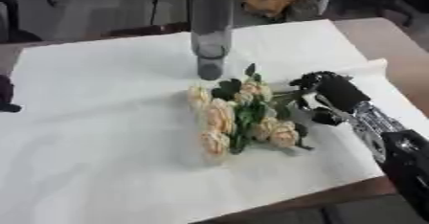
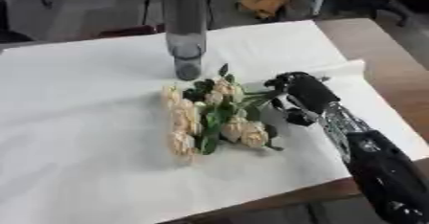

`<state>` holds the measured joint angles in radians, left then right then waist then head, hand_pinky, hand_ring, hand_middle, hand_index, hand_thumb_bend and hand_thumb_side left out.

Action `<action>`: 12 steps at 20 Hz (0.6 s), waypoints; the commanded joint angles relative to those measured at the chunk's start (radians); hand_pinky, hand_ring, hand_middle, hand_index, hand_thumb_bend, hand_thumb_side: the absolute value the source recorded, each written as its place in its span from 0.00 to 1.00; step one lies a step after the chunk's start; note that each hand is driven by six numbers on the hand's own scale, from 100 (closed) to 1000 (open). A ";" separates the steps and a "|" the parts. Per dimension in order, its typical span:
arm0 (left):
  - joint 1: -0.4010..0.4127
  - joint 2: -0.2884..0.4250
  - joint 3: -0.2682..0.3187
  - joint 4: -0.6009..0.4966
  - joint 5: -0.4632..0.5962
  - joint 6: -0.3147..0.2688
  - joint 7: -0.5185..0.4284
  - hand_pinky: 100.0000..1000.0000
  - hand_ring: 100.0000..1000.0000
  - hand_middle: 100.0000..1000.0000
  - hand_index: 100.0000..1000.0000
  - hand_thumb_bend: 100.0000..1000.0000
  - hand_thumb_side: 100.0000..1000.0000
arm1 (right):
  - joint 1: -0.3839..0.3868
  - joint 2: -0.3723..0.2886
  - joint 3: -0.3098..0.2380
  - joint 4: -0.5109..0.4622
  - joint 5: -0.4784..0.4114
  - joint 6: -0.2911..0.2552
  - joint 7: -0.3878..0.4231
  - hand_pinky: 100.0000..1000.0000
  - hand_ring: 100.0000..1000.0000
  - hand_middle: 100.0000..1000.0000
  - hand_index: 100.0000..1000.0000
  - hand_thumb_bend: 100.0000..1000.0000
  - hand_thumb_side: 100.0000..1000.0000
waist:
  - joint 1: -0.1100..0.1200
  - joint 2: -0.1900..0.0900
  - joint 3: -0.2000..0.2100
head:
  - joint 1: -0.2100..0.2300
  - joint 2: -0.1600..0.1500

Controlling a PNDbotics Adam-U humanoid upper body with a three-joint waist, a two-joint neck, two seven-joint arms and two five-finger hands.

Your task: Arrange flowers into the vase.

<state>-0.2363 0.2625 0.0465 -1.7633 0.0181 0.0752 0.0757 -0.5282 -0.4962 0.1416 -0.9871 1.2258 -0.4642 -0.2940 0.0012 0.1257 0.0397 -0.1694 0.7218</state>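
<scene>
At far left edge, only a dark bit of the left hand (image 1: 5, 94) shows; finger state can't be told. Mid-surface: grey vase (image 1: 209, 36) upright on the white cloth (image 1: 92, 122), bouquet of cream roses (image 1: 239, 117) lying just in front. Right hand (image 1: 331, 94) curled at the stem end; judged best to lift stems-down, blooms clear of rim.

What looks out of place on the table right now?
The bouquet of peach roses lies flat on the white cloth instead of in the tall grey vase. The right hand is at its stems.
</scene>
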 commanded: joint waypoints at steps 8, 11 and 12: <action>-0.012 0.009 0.000 -0.010 0.003 -0.002 0.000 0.52 0.70 0.59 0.63 0.93 0.57 | -0.002 -0.022 -0.005 -0.010 0.019 -0.005 -0.009 0.60 0.55 0.25 0.76 0.16 0.00 | 0.010 -0.010 -0.002 | -0.001 0.006; -0.012 0.009 0.000 -0.010 0.003 -0.001 0.001 0.52 0.70 0.59 0.63 0.93 0.57 | 0.001 -0.024 -0.006 -0.012 0.016 -0.003 -0.012 0.60 0.53 0.24 0.76 0.16 0.00 | 0.010 -0.010 -0.003 | -0.002 0.006; -0.012 0.010 0.000 -0.010 0.003 -0.001 0.001 0.52 0.70 0.59 0.63 0.93 0.57 | 0.001 -0.024 -0.006 -0.012 0.015 -0.002 -0.013 0.60 0.53 0.23 0.76 0.16 0.00 | 0.010 -0.010 -0.003 | -0.002 0.006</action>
<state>-0.2363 0.2625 0.0465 -1.7633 0.0181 0.0752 0.0757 -0.5199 -0.4964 0.1414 -0.9879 1.2346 -0.4674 -0.3034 0.0012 0.1257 0.0379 -0.1694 0.7218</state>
